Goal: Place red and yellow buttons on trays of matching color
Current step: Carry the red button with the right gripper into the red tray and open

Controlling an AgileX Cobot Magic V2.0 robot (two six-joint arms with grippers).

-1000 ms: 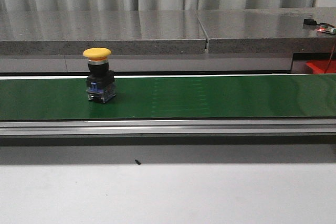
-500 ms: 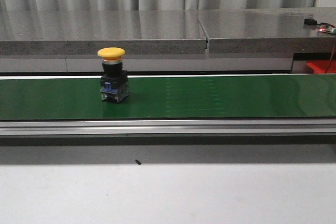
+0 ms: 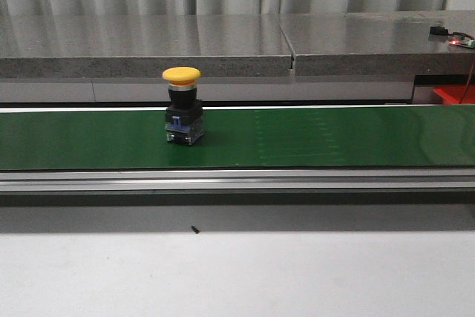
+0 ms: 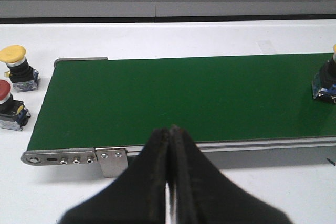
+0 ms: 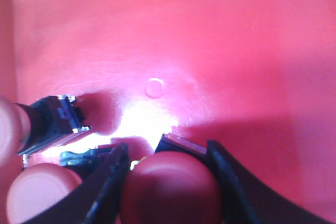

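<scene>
A yellow button [image 3: 182, 105] with a black and blue base stands upright on the green belt [image 3: 334, 139], left of the middle in the front view. It also shows at the edge of the left wrist view as the yellow button [image 4: 326, 80]. My left gripper [image 4: 170, 129] is shut and empty, hanging over the belt's near rail. My right gripper [image 5: 168, 150] is shut on a red button [image 5: 170, 190], low inside the red tray [image 5: 236, 51]. Neither gripper shows in the front view. No yellow tray is in view.
Two more red buttons [image 5: 47, 121] [image 5: 39, 195] lie in the red tray beside the held one. A spare yellow button [image 4: 18, 66] and a spare red button [image 4: 9, 109] sit on the white table off the belt's end. The red tray's corner [image 3: 453, 94] shows far right.
The yellow button has travelled to the right along the belt, staying upright. Nothing else in the front view has moved.
</scene>
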